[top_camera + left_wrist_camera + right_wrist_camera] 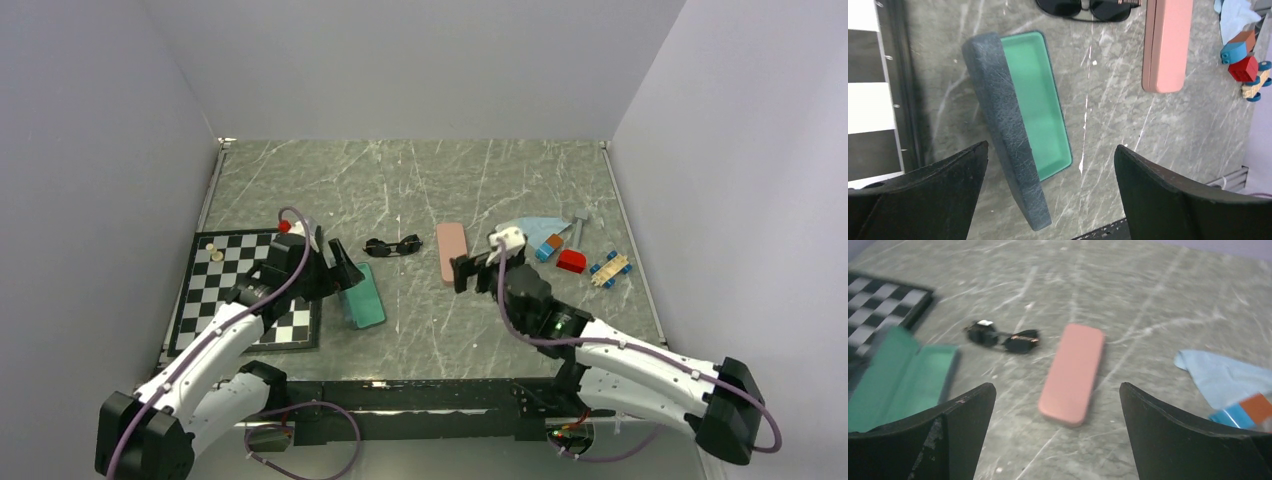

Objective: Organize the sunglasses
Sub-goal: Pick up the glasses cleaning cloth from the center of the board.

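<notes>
Black sunglasses [392, 245] lie between the open green case [366, 298] and pink case [451, 252]. The left pincer [1050, 150] and right pincer [1056, 386] gape empty.

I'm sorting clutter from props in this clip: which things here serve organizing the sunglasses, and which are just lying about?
For the job: black sunglasses; open green-lined case; closed pink case; probably the light blue cloth.
Lying about: chessboard; red toy shovel; blue-and-orange block; wheeled wooden toy.
</notes>
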### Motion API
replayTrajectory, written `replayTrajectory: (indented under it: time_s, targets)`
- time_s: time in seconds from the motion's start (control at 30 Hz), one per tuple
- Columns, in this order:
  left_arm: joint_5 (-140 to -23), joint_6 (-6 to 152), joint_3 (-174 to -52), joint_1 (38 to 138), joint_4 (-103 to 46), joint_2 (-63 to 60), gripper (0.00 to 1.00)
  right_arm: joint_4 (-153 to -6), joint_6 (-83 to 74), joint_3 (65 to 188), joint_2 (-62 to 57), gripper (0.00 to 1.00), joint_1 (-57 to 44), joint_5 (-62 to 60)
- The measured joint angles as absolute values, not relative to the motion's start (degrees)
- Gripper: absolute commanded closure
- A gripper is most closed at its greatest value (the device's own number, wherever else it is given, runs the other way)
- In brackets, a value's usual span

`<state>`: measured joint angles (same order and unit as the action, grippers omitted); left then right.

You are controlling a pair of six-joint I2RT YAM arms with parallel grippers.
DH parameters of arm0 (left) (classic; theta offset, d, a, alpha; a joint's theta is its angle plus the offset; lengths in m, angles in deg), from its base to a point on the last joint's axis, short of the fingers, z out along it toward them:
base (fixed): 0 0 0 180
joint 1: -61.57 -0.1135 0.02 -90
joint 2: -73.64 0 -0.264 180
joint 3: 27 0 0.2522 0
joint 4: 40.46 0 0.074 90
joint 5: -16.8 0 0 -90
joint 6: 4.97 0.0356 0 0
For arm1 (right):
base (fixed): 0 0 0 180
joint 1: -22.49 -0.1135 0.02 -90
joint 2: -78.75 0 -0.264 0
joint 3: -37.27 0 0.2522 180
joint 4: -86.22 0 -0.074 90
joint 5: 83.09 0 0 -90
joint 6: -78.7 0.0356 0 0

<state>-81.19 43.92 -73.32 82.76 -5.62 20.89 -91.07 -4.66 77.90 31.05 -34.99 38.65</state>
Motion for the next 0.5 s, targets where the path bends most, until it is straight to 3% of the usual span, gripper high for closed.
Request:
replayTrajectory:
  time_s: [0.23,0.37,0.5]
  targets:
    - [-74.15,46.04,-78.21,82.79,0.20,27.90,0.01,-81.08,10.37,84.68,25.04,0.00,-10.61,33.67]
    - [-70.96,46.66,-79.61,82.79,0.55,31.90,0.01,-76.93,15.86,88.92,15.66,0.02,3.13,27.59]
    - [-68.95,46.72,-79.63,82.81,0.63,32.56,0.01,-73.67,15.86,96.66,1.89,0.07,8.93,24.91]
